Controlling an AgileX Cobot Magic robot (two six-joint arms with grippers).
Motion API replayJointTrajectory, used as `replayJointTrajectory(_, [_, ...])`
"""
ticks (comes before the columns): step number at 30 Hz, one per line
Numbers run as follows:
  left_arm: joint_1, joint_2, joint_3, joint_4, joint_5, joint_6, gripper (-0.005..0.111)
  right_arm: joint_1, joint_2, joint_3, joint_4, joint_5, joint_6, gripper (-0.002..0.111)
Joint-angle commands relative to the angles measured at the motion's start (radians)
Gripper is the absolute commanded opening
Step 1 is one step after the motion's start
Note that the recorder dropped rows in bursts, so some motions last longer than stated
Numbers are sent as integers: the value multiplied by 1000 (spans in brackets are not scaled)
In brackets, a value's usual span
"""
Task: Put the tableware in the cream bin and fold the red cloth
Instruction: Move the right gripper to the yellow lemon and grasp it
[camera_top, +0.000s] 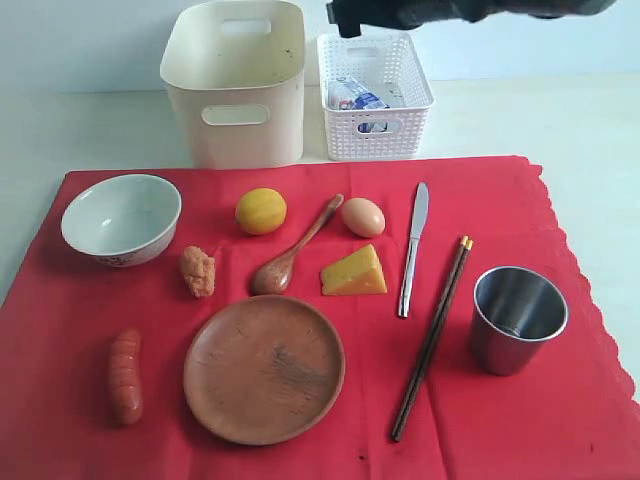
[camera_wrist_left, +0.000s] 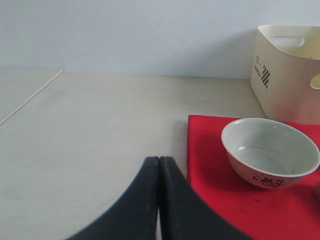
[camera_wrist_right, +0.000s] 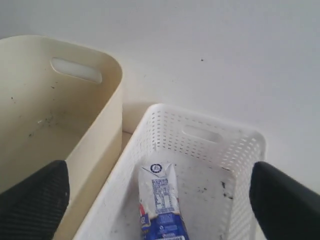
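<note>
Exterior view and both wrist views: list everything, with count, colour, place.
red cloth: 1, red, spread on table
table: 1, off-white, under everything
cream bin: 1, cream, behind cloth
white lattice basket: 1, white, beside bin
milk carton: 1, white-blue, inside basket
white bowl: 1, white, cloth's left end
lemon: 1, yellow, right of bowl
egg: 1, tan, beside spoon handle
wooden spoon: 1, brown, between lemon, egg
cheese: 1, yellow, before egg
food lump: 1, orange, beside bowl
sausage: 1, reddish, front left
wooden plate: 1, brown, front centre
knife: 1, silver, right of egg
chopsticks: 1 pair, brown, beside knife
steel cup: 1, silver, right end
left gripper: 1, black, shut, over bare table
right gripper: 1, black, open, above basket
</note>
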Motion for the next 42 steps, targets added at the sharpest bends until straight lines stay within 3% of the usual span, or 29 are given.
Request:
replayJointTrajectory(1, [3, -5, 1, -4, -8, -8, 1, 3, -145, -5, -44, 223, -5, 92])
replayJointTrajectory(12, [3, -5, 1, -4, -8, -8, 1, 3, -383, -1, -5, 692, -57, 92])
replayJointTrajectory(16, [3, -5, 1, -4, -8, -8, 1, 3, -393, 69, 205, 715, -221, 92])
replayJointTrajectory(19, [3, -5, 1, -4, -8, -8, 1, 14, -393, 178, 462, 725, -515, 92])
replayJointTrajectory(24, [3, -5, 1, -4, -8, -8, 1, 43, -393, 339, 681, 681, -859, 92])
replayJointTrajectory(30, [3, -5, 1, -4, -8, -8, 1, 63, -364, 440, 712, 478, -983, 92])
replayJointTrajectory(36, [3, -5, 1, -4, -8, -8, 1, 86, -263, 443, 853, 447, -1200, 92])
replayJointTrajectory(42, [3, -5, 1, -4, -8, -8, 1, 152, -136, 443, 914, 263, -1357, 92])
